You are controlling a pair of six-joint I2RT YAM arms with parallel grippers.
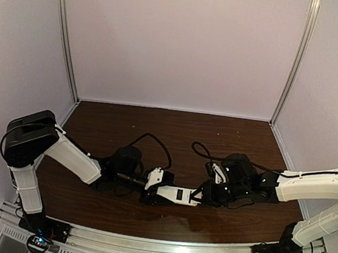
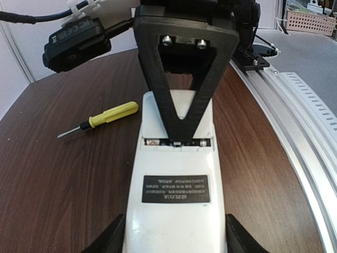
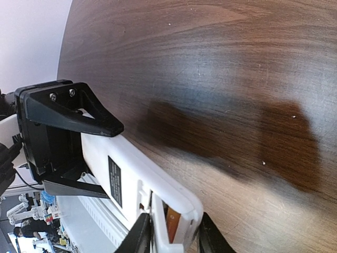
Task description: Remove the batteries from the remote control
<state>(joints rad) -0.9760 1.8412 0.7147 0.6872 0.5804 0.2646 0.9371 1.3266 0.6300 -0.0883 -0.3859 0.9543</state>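
Your left gripper [image 2: 175,240] is clenched on the near end of the flat white plastic remote control [image 1: 176,194], one finger on each long edge. The remote lies back-up, low over the dark brown wood-grain bench [image 1: 114,126], between the two arms. On that white back sits a dark rectangular label [image 2: 176,188]. Its pale lines of writing are too small and blurred to read, and no brand can be made out. Past the label the narrow battery recess [image 2: 176,142] is open. Of the batteries [image 3: 172,217] you see an orange sliver in the right wrist view, lying inside the shell, and parts on both sides of the right gripper's fingertip in the left wrist view. A dark part can be picked out right of the fingertip there. Expect them to be light, rigid, smooth and quick to roll once freed. They are probably seated tightly, so work at an exposed end rather than pinching the round side. The shell is stiff but slick, so hold it by its edges. The right gripper [image 3: 172,238] straddles the far end of the remote, with one finger reaching over the recess. Whether it is pinching anything cannot be told. A yellow-handled screwdriver [image 2: 108,117] lies on the bench, apart from the remote.
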